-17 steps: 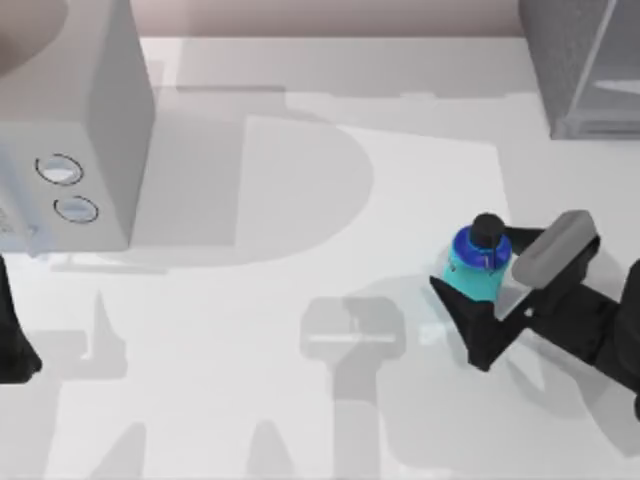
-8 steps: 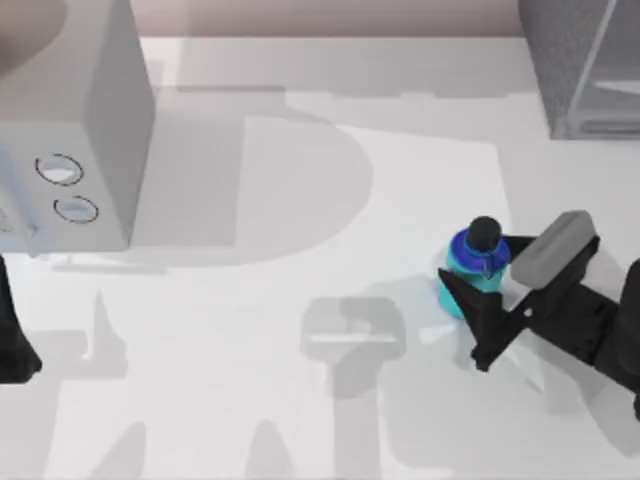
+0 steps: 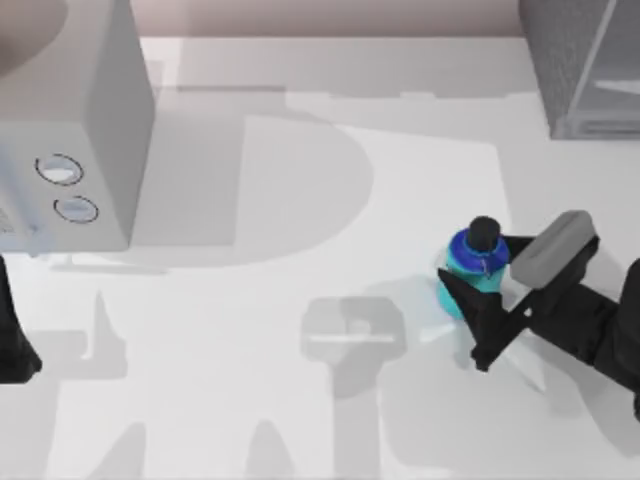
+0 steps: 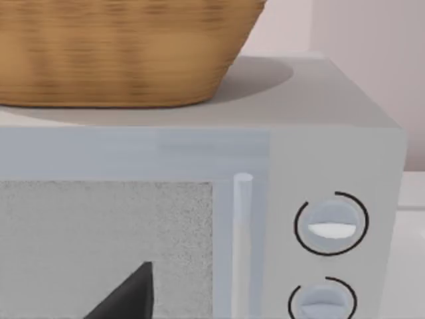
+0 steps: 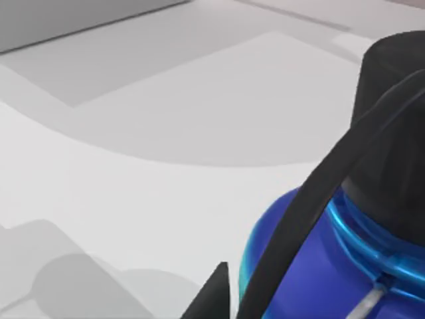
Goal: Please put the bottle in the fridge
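A smooth light grey box (image 4: pixel 199 199) faces the camera, with a speckled front panel (image 4: pixel 106 246), a pale upright handle (image 4: pixel 242 246) and two round dials (image 4: pixel 331 226). A woven basket (image 4: pixel 126 50) rests on its top. A dark fingertip (image 4: pixel 129 296) of the left end effector shows.

Box with two dials (image 3: pixel 70 120) at the table's (image 3: pixel 300 420) left, basket (image 4: pixel 119 53) on top, fridge (image 3: pixel 585 65) far right corner, bottle (image 3: pixel 475 262) right of centre, between right gripper (image 3: pixel 472 300) fingers.

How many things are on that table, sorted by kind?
Bottle: 1
Fridge: 1
Light grey box with two dials: 1
Woven basket on top of that box: 1
Total: 4
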You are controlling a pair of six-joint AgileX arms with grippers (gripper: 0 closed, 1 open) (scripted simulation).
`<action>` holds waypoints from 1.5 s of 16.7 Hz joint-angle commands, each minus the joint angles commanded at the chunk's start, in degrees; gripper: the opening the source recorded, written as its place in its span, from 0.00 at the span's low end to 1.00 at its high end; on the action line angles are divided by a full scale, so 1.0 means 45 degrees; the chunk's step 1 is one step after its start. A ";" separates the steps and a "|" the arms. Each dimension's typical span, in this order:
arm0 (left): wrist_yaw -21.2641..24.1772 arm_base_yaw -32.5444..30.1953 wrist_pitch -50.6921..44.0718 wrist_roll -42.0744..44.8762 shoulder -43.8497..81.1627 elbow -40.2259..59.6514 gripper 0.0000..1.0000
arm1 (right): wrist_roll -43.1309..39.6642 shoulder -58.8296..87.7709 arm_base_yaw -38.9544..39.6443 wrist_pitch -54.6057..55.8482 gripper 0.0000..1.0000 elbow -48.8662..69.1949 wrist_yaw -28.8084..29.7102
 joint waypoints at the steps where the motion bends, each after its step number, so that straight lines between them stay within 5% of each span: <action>1: 0.0000 0.0000 0.0000 0.0000 0.0000 0.0000 1.00 | 0.0000 0.0000 0.0000 0.0000 0.01 0.0000 0.0000; 5: 0.0000 0.0000 0.0000 0.0000 0.0000 0.0000 1.00 | -0.0258 -0.0506 -0.0472 -0.0490 0.01 -0.0072 -0.0502; 14: 0.0000 0.0000 0.0000 0.0000 0.0000 0.0000 1.00 | -0.1486 -0.4622 -0.5125 -0.4912 0.01 -0.0508 -0.4963; 25: 0.0000 0.0000 0.0000 0.0000 0.0000 0.0000 1.00 | -0.1348 -0.6699 -0.4935 -0.6267 0.01 -0.0877 -0.4347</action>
